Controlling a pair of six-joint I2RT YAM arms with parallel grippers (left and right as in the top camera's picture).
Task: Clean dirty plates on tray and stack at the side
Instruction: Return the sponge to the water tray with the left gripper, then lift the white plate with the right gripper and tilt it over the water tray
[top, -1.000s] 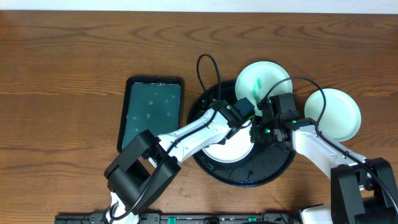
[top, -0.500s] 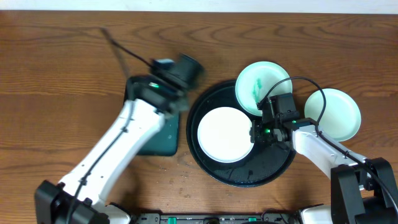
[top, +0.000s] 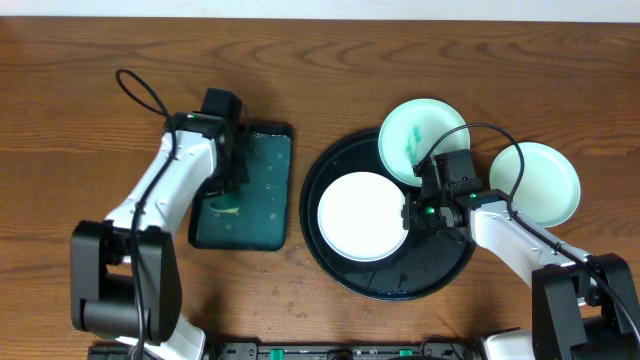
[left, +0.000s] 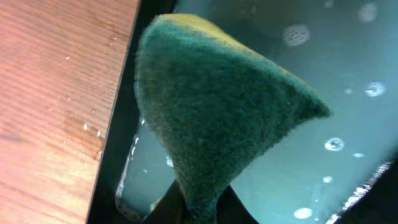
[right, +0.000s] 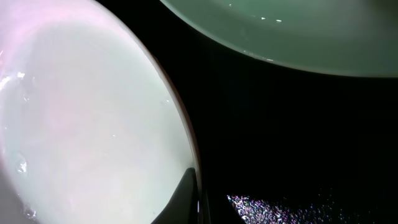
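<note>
Two right fingers (top: 413, 213) pinch the middle plate's (top: 360, 215) rim on the tray (top: 420, 275), one hidden underneath. Left fingers (top: 227, 193) squeeze a sponge (left: 211, 112) over the green tray (top: 262, 215).

We get a bright, even overhead view, sharp across the wood tabletop (top: 100, 60), with only soft shadows and small glints on the black tray (top: 440, 275). Our left wrist view is close, the sponge (left: 211, 106) slightly soft, the wet green tray (left: 348, 74) speckled with highlights. Our right wrist view is dim; the white plate (right: 81, 124) glows pinkish.
</note>
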